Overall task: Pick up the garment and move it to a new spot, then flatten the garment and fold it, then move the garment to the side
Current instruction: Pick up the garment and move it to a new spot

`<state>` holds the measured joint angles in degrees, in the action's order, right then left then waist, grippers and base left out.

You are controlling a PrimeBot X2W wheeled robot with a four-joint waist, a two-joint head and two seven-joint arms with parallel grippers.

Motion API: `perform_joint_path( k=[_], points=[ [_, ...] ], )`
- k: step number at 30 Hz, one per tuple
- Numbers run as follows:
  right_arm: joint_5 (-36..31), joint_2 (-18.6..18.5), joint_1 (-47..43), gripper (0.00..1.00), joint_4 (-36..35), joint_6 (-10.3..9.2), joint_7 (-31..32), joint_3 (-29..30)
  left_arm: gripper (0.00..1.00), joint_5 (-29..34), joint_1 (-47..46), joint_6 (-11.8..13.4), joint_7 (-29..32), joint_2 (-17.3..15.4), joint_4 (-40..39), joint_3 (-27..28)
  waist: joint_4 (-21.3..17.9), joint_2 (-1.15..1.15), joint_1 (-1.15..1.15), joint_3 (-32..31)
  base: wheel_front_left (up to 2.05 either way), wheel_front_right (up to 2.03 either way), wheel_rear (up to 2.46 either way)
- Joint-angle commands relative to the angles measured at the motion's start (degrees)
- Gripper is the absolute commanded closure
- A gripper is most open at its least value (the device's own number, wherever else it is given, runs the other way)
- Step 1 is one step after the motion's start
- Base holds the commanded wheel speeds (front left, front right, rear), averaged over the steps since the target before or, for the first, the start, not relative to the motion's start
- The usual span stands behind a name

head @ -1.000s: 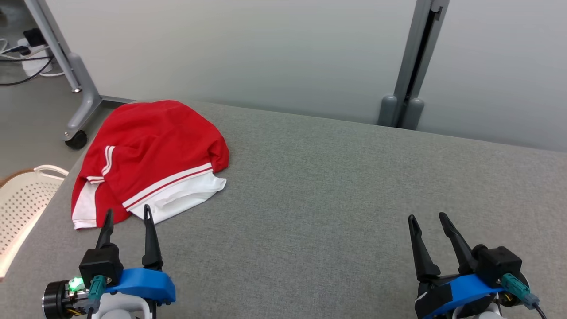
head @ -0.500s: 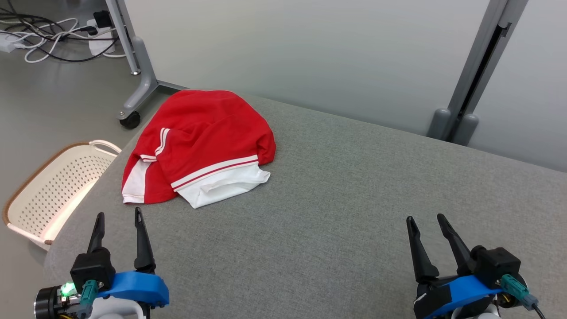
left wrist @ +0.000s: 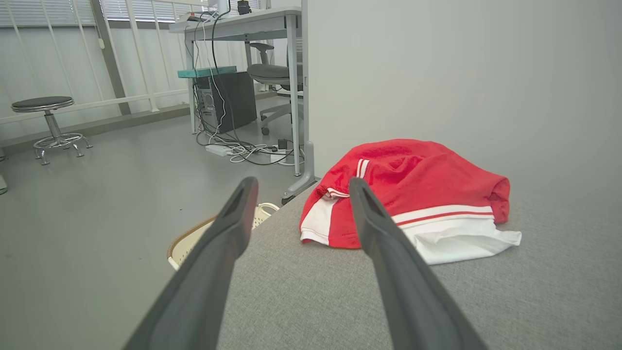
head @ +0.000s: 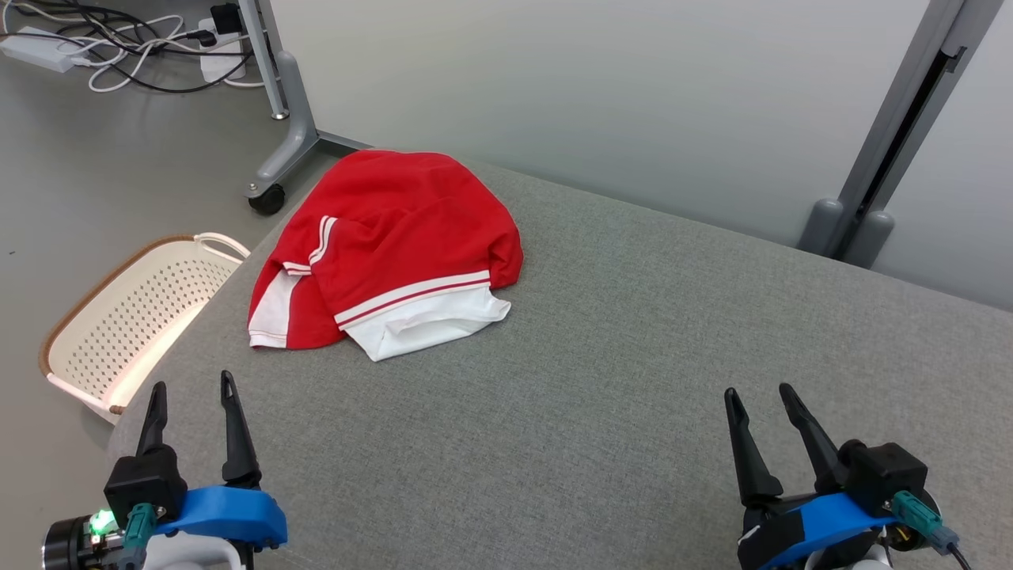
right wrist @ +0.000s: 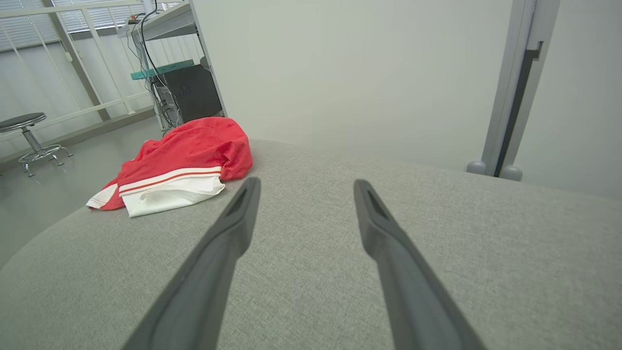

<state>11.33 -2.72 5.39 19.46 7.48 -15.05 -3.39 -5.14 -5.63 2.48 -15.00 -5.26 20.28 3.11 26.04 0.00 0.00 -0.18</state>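
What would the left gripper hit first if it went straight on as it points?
Probably the garment: its white sleeve edge lies just ahead of the left gripper. It might slip past over the table edge; depth unclear.

My head cam: high, facing fwd & down over the table (head: 633,356). My L wrist cam: low, close to the garment (left wrist: 427,180), centre-right of frame. R wrist cam: low too, garment farther off, upper left. All 3 share table + garment.
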Motion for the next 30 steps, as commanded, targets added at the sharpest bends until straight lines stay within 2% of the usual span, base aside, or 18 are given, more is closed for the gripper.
perform_joint_path(
  k=[1,7,15,30],
  points=[
    [0.0,-0.3,-0.1,0.0,0.2,0.03,-0.2,-0.2,0.0,-0.3,0.3,0.1,-0.3,-0.1,-0.2,0.4,0.0,0.0,0.0,0.1,0.0,0.0,0.0],
    [-0.5,-0.3,0.4,0.0,0.3,0.03,-0.2,-0.4,0.0,-0.8,-0.4,0.1,-0.3,0.0,-0.2,1.0,-1.0,0.0,0.0,0.8,0.0,0.0,0.0],
    [-2.7,-0.3,2.4,0.0,-0.7,0.03,-0.2,0.3,0.0,-1.9,-7.1,-2.0,-0.3,-2.0,0.0,2.5,-5.0,0.0,0.0,4.2,0.0,0.0,0.0],
    [-8.5,-0.3,8.4,0.0,-6.8,0.02,-0.2,2.5,0.0,-3.8,-31.0,-5.0,-0.2,-9.7,5.0,5.6,-18.2,0.0,0.0,18.7,0.0,0.0,0.0]
  ],
)
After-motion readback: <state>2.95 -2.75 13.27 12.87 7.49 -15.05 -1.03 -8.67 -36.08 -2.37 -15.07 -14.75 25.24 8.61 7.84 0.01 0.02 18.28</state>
